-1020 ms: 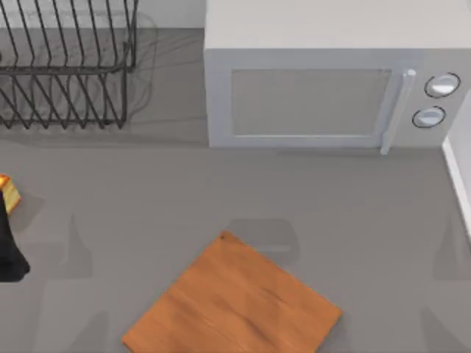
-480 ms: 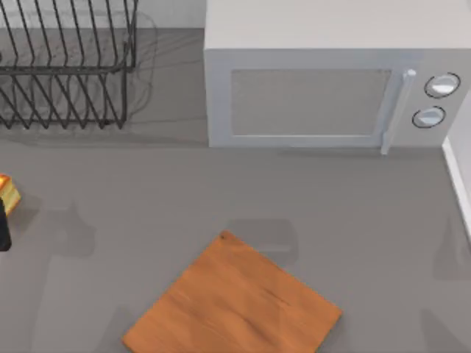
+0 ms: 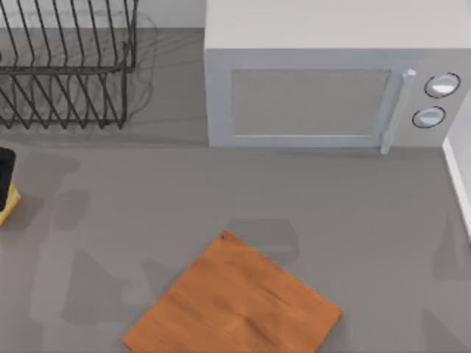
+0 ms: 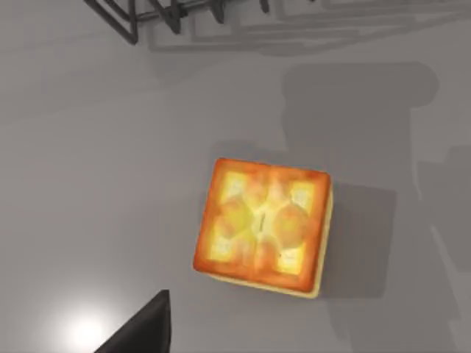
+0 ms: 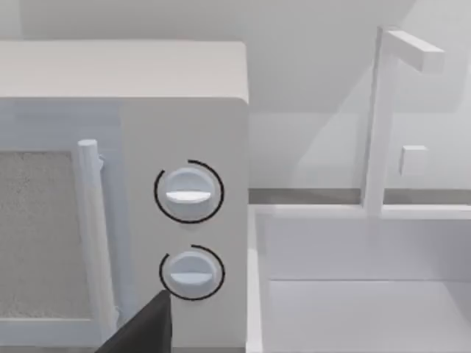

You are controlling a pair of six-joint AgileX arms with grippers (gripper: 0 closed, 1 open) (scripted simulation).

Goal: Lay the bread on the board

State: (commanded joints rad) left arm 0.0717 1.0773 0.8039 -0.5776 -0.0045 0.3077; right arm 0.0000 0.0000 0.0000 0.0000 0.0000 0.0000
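Bread (image 4: 262, 226): one piece, flat on the grey table (image 3: 147, 213) at far left, well apart from one board (image 3: 232, 300) near the front edge. Left gripper (image 3: 4, 168) above the bread; finger state: cannot tell. One microwave (image 3: 324, 88), one rack (image 3: 66, 66) behind.

The small square toasted bread slice (image 4: 263, 226) shows a golden-brown crust with pale yellow patches. The flat rectangular wooden board (image 3: 232, 301) is orange-brown with darker grain. The plain worktop (image 3: 368, 198) is grey; the boxy microwave (image 3: 324, 81) is white.
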